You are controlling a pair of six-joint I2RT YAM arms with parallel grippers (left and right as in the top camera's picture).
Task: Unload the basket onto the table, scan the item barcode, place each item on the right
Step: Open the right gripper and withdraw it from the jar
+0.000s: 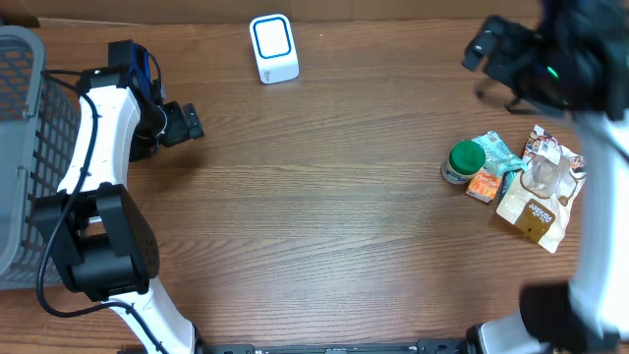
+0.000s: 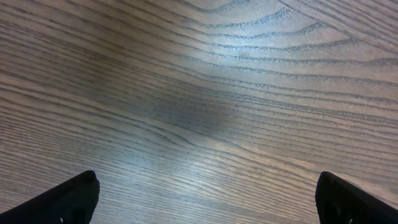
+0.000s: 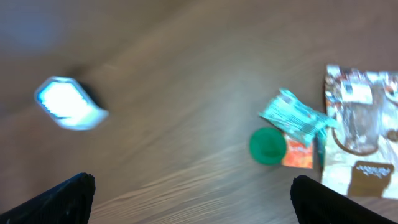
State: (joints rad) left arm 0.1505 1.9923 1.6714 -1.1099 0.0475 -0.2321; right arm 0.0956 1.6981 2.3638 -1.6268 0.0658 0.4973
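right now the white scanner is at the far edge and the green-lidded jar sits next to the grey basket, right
Not quite. The white scanner is at the far edge, but the green-lidded jar sits next to the orange packet, across the table from the grey basket. The overhead view shows it.

Beneath me a dark brown wooden worktop (image 1: 324,197) fills nearly the whole overhead frame, its grain running in long wavy lines from left to right. A paler tan strip (image 1: 393,6) runs along the top edge; I cannot tell what it is. At the left edge stands a grey mesh basket (image 1: 14,147), cut off by the frame. From my left wrist the grain shows as fine dark ridges, with a soft pale sheen at lower centre and a dimmer patch above it. From my right wrist the wood is blurred, greying toward the upper left.
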